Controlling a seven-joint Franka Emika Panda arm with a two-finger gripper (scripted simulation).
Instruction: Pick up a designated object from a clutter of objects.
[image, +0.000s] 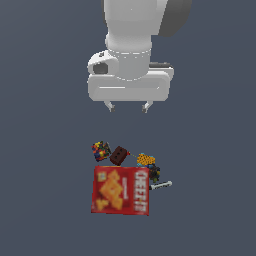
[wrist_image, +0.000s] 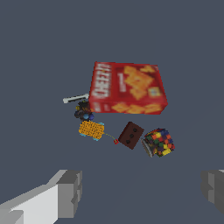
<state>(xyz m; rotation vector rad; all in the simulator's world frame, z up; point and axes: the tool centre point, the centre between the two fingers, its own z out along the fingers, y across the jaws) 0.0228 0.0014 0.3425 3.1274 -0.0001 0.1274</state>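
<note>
The dark lumpy clump (image: 154, 173) lies against the red Cheez-It box (image: 121, 190), between the orange-yellow dotted piece (image: 145, 160) and the thin marker (image: 161, 185). It also shows in the wrist view (wrist_image: 83, 111), beside the box (wrist_image: 129, 87). My gripper (image: 128, 107) hangs well above the clutter, open and empty; its fingers (wrist_image: 70, 192) frame the wrist view's edge. The clump is apart from both fingers.
A small brown block (image: 119, 155) and a multicoloured dark cube (image: 100, 150) lie next to the box on the exterior view's left. In the wrist view the block (wrist_image: 131, 135), cube (wrist_image: 159, 142), dotted piece (wrist_image: 91, 130) and marker (wrist_image: 75, 99) crowd together.
</note>
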